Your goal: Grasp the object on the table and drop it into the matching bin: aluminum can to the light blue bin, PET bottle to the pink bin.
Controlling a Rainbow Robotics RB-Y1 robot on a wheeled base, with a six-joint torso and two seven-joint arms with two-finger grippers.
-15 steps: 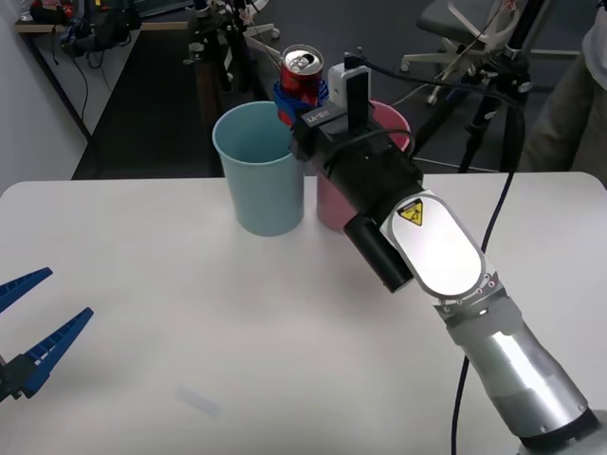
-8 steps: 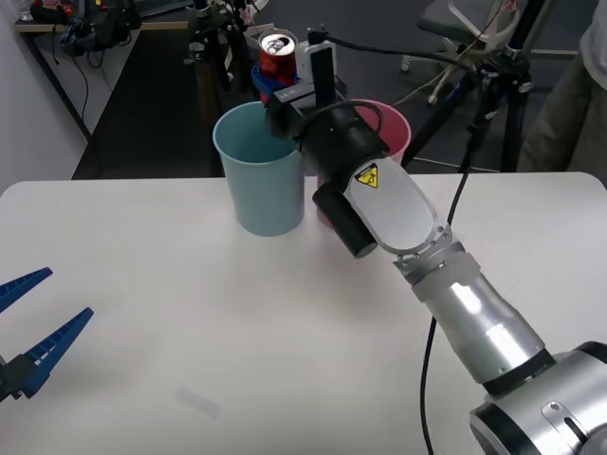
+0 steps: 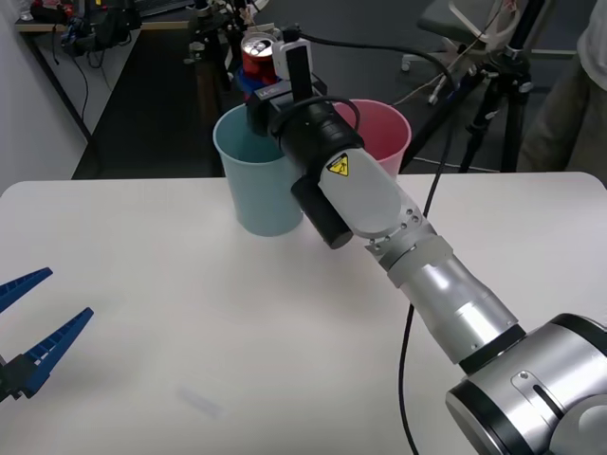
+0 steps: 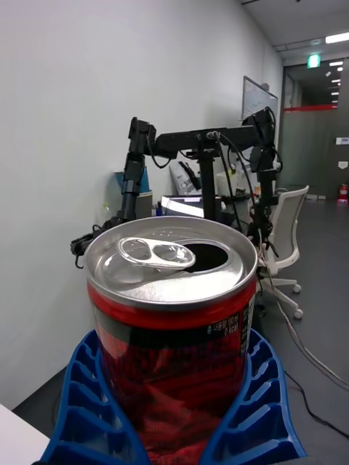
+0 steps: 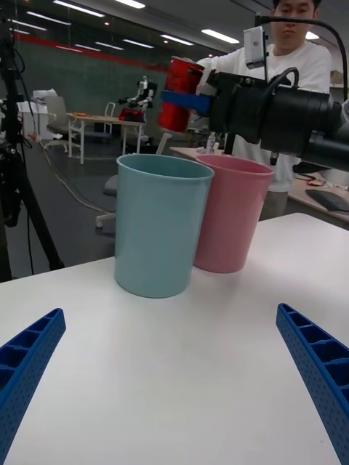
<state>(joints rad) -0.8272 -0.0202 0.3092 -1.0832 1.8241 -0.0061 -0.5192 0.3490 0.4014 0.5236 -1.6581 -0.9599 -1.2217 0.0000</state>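
Now right gripper fingers clamped on aluminum can, held above light blue bin for drop; left gripper fingers apart, idle.

Bright, even ceiling light; soft shadows on table; bg slightly blurred.

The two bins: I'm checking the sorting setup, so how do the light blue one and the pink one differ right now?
The light blue bin is pale blue and stands on the robot's left; the pink bin is pink and stands on its right. The right gripper holds the aluminum can above the light blue bin's far rim, not above the pink bin. Both are tall tapered cups, upright, side by side on the table.
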